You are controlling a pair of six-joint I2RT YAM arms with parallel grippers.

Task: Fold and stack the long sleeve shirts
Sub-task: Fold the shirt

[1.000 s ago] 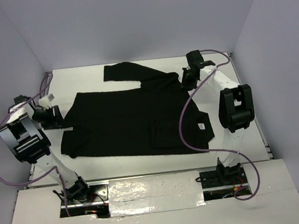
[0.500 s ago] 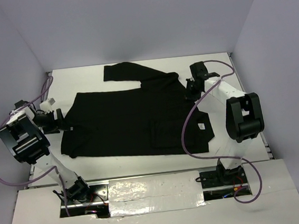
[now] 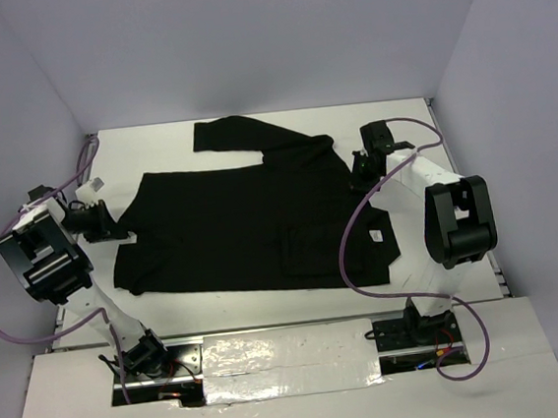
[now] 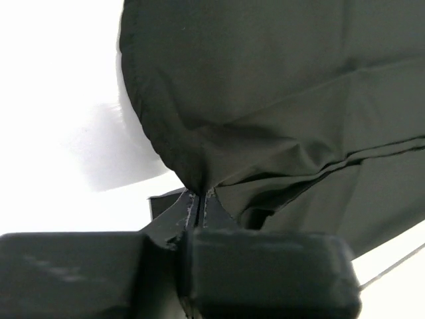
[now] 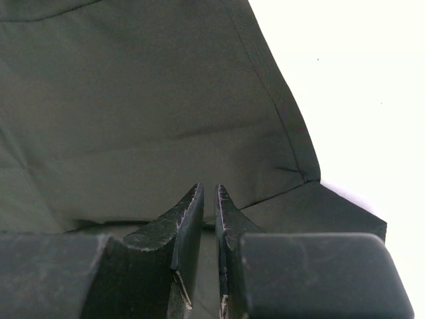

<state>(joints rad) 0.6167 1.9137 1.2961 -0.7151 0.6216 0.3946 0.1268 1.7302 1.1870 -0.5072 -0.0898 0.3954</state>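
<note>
Spread on the counter (image 3: 154,147), one shirt (image 3: 251,222) is seen. Its edge is pinched by the left fingers (image 4: 171,216); the right fingers (image 5: 182,222), nearly closed, hover above it.

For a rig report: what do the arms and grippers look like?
The left arm and right arm have white links, bulky black joint housings and a looping purple cable each. The left gripper and right gripper have black wedge-shaped fingers, scuffed at the edges.
</note>
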